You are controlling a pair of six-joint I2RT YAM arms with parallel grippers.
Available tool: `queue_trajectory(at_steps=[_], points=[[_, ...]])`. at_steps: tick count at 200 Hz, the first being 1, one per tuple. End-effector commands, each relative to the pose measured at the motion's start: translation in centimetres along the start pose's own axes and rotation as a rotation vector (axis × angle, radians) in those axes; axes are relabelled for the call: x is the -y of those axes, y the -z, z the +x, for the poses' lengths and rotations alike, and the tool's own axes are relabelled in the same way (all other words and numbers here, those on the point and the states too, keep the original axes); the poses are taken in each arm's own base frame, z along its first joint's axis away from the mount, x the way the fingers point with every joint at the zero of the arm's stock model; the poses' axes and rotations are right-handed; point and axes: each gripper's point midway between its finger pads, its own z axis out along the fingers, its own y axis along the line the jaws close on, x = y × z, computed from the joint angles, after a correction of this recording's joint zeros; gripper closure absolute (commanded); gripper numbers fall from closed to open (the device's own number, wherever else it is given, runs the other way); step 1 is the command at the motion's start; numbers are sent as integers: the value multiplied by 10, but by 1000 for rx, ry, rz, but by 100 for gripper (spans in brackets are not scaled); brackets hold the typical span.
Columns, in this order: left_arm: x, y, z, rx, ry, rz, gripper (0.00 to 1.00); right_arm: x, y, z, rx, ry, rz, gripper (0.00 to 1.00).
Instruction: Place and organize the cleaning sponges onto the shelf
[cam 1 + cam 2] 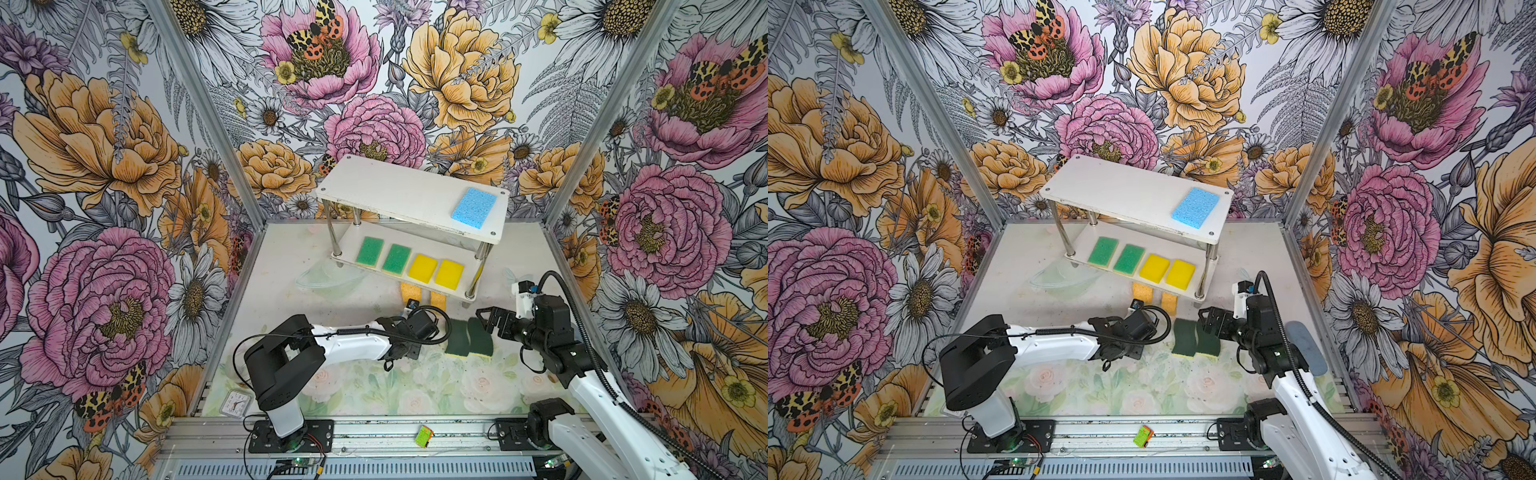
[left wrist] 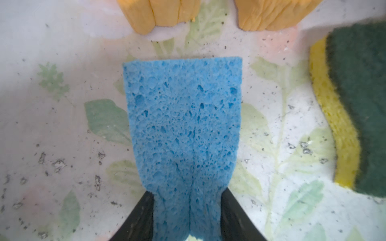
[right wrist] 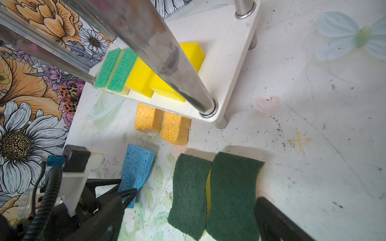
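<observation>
We're seeing porous, open-celled foam on the blue sponge (image 2: 183,125), coarse fibrous felt on the dark green sponges (image 3: 229,187), mirror-shiny metal posts (image 3: 167,52), matt white shelf boards (image 1: 395,195).

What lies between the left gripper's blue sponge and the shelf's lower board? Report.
Two orange sponges, side by side on the table, between the blue sponge and the shelf's lower board; clearest in the right wrist view.

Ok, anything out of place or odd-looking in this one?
Two orange sponges sit partly tucked under the shelf's lower board rather than on it. The blue sponge is pinched into a crease by the left hand.
</observation>
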Motion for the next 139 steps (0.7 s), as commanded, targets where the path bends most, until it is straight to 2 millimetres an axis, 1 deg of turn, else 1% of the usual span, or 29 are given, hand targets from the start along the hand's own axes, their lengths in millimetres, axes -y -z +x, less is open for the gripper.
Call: queue_trajectory(at_steps=[1,45,85,139], points=[[-3,13,-12,47,-2,-12,53,-1,1,-4,13,9,6,0],[-3,16,-14,50,-6,-8,54,-2,1,-5,14,10,4,0],[-4,23,-19,65,-13,-7,53,-1,1,-5,14,9,5,0],[-9,12,-9,30,-21,-31,53,-1,0,-5,12,11,6,0]])
